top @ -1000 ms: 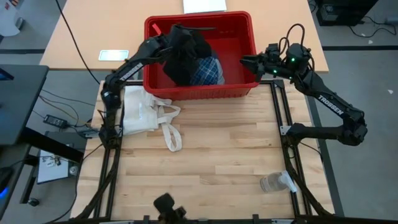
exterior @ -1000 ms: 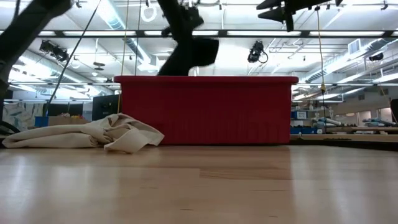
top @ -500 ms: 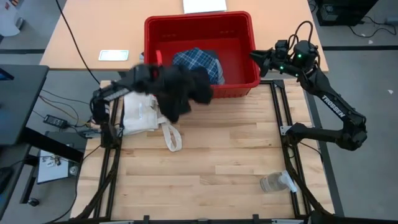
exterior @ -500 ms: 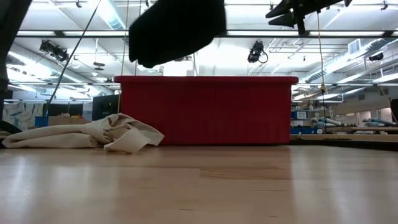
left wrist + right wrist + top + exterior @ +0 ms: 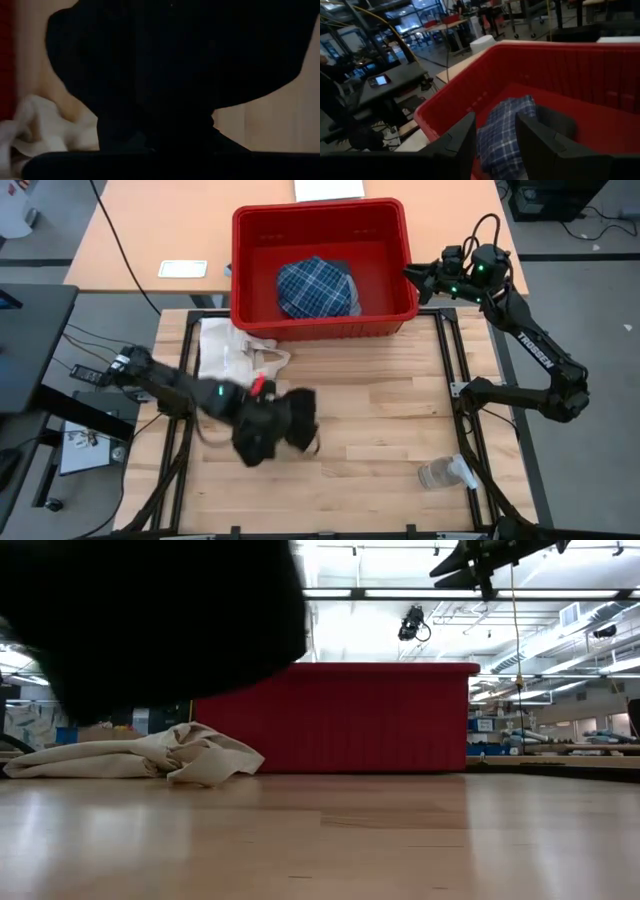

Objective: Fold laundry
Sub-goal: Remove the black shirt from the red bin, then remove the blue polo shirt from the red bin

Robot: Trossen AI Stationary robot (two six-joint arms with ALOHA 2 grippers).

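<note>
The black garment (image 5: pixel 275 425) hangs bunched from my left gripper (image 5: pixel 255 395) over the table's left middle. It fills the left wrist view (image 5: pixel 175 65) and the upper left of the low view (image 5: pixel 150 620), hiding the fingers. The blue-and-white plaid shirt (image 5: pixel 318 288) lies crumpled on the floor of the red basket (image 5: pixel 322 330), and also shows in the right wrist view (image 5: pixel 505 125). My right gripper (image 5: pixel 495 145) is open and hovers at the basket's right rim (image 5: pixel 415 275), touching nothing. My left gripper is shut on the black garment near its top (image 5: pixel 262 405), coming at it from the table's left. The cloth itself hides the place of contact. The garment hangs bunched below the fingers, and in the low view its lower edge (image 5: pixel 120 720) is above the table top.
A cream tote bag (image 5: pixel 235 355) lies on the table's far left beside the basket, straps trailing toward the middle. A clear plastic bottle (image 5: pixel 445 472) lies near the right near corner. Bare wood (image 5: pixel 380 400) spreads across the middle and right.
My left gripper has carried the black garment up out of the basket, then toward the near edge and down over the table's left middle. The garment swung as it went. The plaid shirt, partly covered before, now lies uncovered. My right gripper drew back slightly to the basket's right rim.
</note>
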